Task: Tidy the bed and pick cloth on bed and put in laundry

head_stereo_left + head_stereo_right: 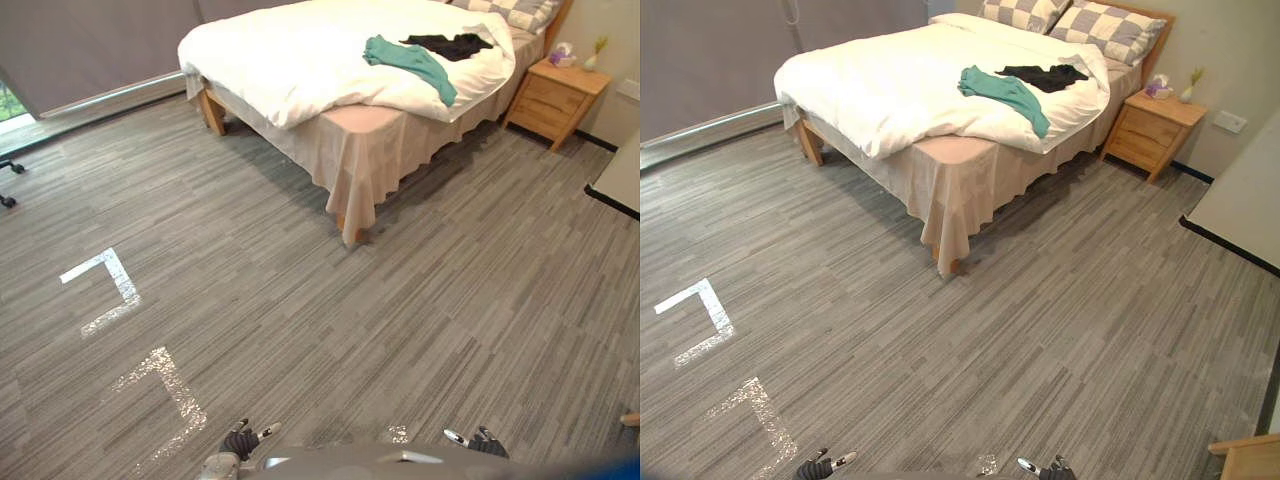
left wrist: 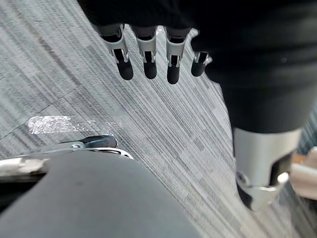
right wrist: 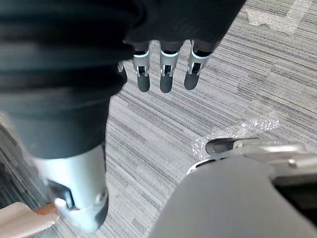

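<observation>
A bed (image 1: 330,150) with a rumpled white duvet (image 1: 300,55) stands across the room at the back. On the duvet near the pillows lie a teal cloth (image 1: 412,62) and a black cloth (image 1: 450,44) side by side. Checked pillows (image 1: 1110,25) rest at the head of the bed. My left hand (image 1: 240,440) hangs low at the bottom edge of the view, far from the bed, fingers (image 2: 146,54) straight and holding nothing. My right hand (image 1: 485,443) hangs likewise at the bottom right, its fingers (image 3: 166,69) relaxed over bare floor.
A wooden nightstand (image 1: 553,97) with small items stands right of the bed. A white wall section (image 1: 620,180) juts in at the right. Tape marks (image 1: 105,290) lie on the grey striped carpet. A wooden piece (image 1: 1250,458) shows at the bottom right.
</observation>
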